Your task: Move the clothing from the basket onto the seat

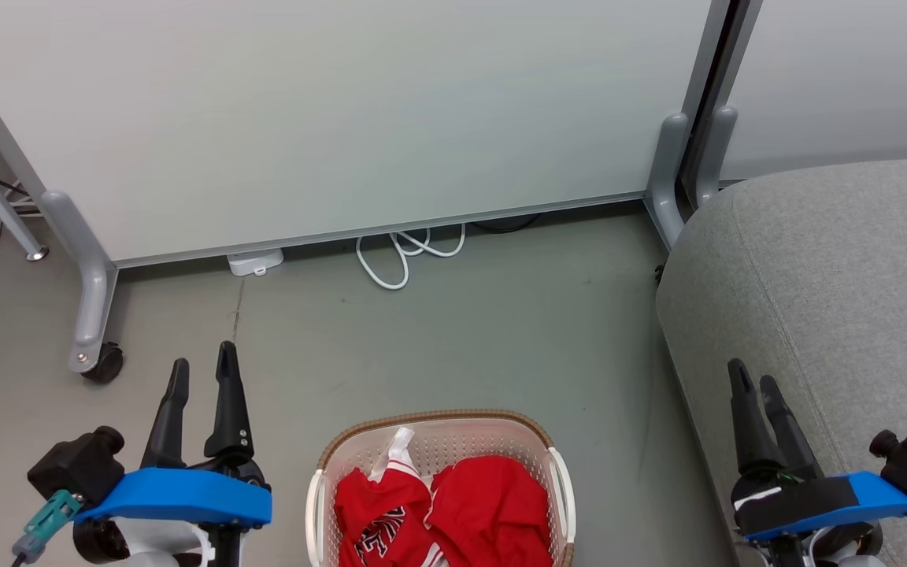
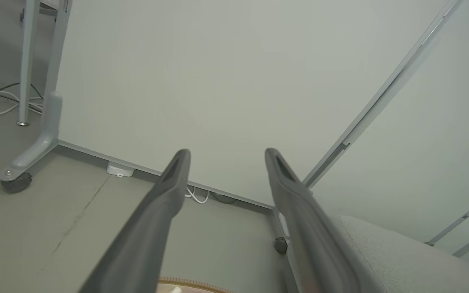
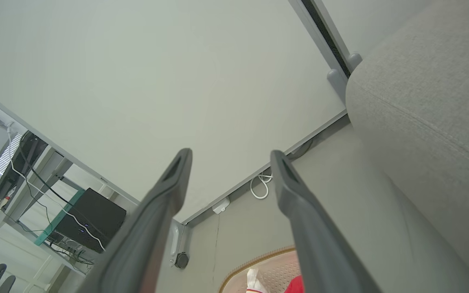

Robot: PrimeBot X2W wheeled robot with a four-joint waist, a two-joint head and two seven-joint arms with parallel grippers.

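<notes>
The red clothing (image 1: pixel 442 512) lies bunched in the cream basket (image 1: pixel 438 425) on the floor at the bottom centre of the head view; the left piece shows black-and-white lettering. The grey seat (image 1: pixel 831 276) fills the right side. My left gripper (image 1: pixel 201 364) hovers open and empty to the left of the basket. My right gripper (image 1: pixel 753 379) stands open and empty over the seat's front edge, right of the basket. In the right wrist view the basket rim (image 3: pixel 255 260) and a bit of the red clothing (image 3: pixel 296 284) peek between the fingers, with the seat (image 3: pixel 421 106) at right.
A white partition panel (image 1: pixel 343 118) on castor feet (image 1: pixel 103 364) stands behind the basket. A white cable loop (image 1: pixel 406 252) and a small white box (image 1: pixel 255 261) lie at its base. Grey floor (image 1: pixel 461 339) separates the partition from the basket.
</notes>
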